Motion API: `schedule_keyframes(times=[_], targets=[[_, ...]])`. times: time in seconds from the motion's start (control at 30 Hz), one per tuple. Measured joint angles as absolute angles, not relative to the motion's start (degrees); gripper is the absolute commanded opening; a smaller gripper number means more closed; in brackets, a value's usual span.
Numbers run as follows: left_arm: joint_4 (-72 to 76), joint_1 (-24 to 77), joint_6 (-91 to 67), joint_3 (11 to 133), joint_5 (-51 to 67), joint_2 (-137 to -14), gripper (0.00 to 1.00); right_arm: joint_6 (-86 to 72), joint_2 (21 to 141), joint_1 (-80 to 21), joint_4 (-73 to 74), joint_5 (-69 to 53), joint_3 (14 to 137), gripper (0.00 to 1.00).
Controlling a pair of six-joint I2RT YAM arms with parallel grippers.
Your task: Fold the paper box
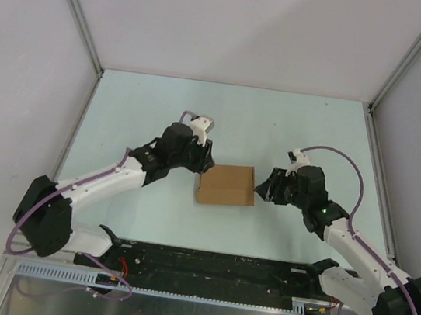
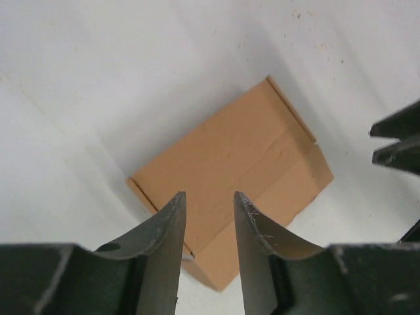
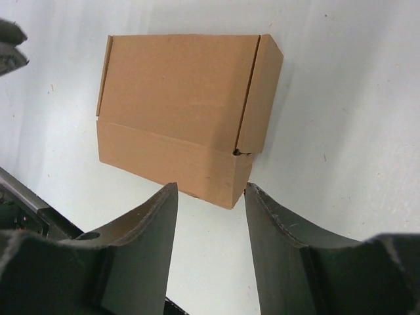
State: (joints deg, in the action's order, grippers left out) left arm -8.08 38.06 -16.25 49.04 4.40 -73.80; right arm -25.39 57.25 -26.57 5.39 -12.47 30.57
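At the table's near edge, both arms are seen reaching inward toward the paper box (image 1: pixel 226 185), which sits as a closed brown carton on the pale table (image 1: pixel 155 103) between the two grippers. The left gripper (image 2: pixel 209 197) is held over the box's left end, jaws partly open, nothing gripped. The right gripper (image 3: pixel 210 190) is poised just short of the box's right end, jaws likewise parted halfway and empty. An end flap is shown folded down.
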Motion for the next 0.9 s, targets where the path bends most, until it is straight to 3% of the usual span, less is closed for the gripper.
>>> schedule_keyframes(times=[0.17,0.37,0.63,0.9], targets=[[-8.21,37.19,-13.47,56.49,6.46,-80.93,0.36,-25.19,53.95,-26.11,7.77,-12.51,30.52,0.53],[-9.04,36.42,-13.10,57.01,7.68,-82.76,0.44,-24.23,53.84,-25.15,8.95,-12.99,30.48,0.64],[-10.63,36.27,-16.25,42.85,7.66,-69.56,0.56,-23.94,62.72,-22.92,3.60,-15.97,30.94,0.67],[-9.54,36.27,-21.04,35.07,7.75,-59.70,0.60,-25.34,75.53,-22.24,-3.92,-19.73,34.87,0.66]])
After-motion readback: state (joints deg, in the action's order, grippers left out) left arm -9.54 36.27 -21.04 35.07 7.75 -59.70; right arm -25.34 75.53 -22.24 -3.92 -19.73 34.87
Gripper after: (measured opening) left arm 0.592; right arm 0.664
